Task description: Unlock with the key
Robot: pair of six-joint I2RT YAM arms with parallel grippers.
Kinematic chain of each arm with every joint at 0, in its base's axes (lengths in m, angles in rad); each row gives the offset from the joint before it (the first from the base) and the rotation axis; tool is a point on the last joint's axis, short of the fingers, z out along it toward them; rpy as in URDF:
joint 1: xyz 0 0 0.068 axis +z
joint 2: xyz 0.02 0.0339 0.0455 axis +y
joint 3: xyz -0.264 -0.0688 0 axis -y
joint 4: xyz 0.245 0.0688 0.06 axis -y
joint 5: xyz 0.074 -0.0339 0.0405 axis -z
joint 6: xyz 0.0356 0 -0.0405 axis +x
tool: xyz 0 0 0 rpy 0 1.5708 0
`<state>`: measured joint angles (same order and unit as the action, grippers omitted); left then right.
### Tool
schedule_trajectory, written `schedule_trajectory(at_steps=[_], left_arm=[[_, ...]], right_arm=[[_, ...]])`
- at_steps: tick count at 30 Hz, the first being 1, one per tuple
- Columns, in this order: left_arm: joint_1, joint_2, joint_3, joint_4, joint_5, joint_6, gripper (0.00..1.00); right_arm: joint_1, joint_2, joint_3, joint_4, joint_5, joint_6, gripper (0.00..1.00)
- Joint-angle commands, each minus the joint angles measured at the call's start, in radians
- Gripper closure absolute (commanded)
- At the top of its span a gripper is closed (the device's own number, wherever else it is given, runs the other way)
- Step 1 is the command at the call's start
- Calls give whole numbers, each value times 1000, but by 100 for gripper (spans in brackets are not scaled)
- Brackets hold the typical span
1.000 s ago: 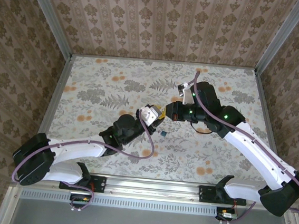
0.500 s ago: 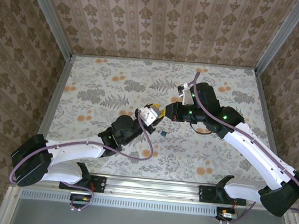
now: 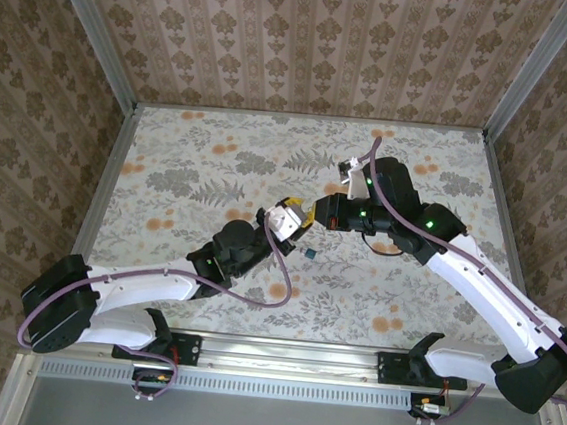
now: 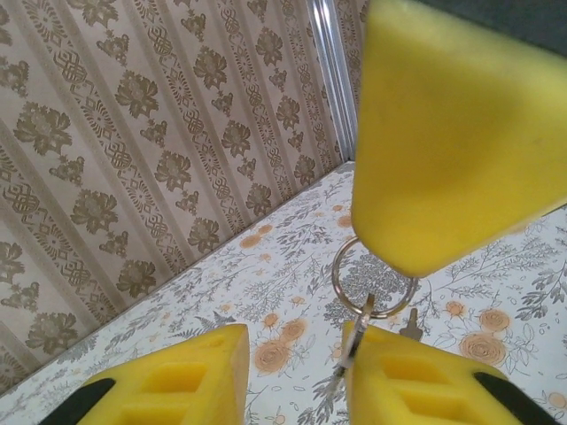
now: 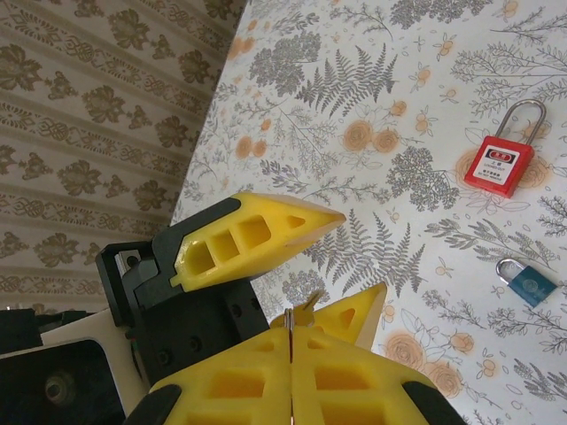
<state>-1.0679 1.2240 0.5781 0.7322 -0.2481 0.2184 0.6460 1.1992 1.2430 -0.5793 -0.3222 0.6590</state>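
My right gripper (image 3: 313, 213) hangs over the table's middle, shut (image 5: 290, 312) on a metal key ring (image 4: 347, 282). In the left wrist view one of its yellow fingers (image 4: 443, 142) looms above, with the ring hanging below it. A thin metal key (image 4: 354, 341) dangles from the ring, its edge against the inner face of my left gripper's right finger (image 4: 416, 376). My left gripper (image 4: 292, 345) stands open, tip to tip with the right one (image 3: 294, 218), its fingers apart with the ring (image 5: 363, 252) beyond their tips. The small red padlock (image 5: 498, 166) lies flat on the table, well away from both grippers.
A small blue piece with a metal loop (image 5: 532, 285) lies on the flowered tabletop near the red padlock, just below the grippers (image 3: 311, 252). Patterned walls with metal corner posts (image 3: 97, 39) close the table on three sides.
Hardly anything: the left forearm has shifted slightly, and both grippers stay tip to tip over the middle of the table.
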Motion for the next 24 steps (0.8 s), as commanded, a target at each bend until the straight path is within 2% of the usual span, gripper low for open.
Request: schedule_trajectory(at_steps=[1, 16, 24], left_arm=[[-15, 2, -3, 1, -5, 13, 72], [-51, -15, -11, 0, -68, 43, 100], [-51, 2, 4, 55, -170, 165, 100]], right_arm=[[1, -21, 26, 3, 1, 10, 91], [0, -14, 26, 12, 9, 26, 88], [-2, -26, 13, 32, 34, 44, 79]])
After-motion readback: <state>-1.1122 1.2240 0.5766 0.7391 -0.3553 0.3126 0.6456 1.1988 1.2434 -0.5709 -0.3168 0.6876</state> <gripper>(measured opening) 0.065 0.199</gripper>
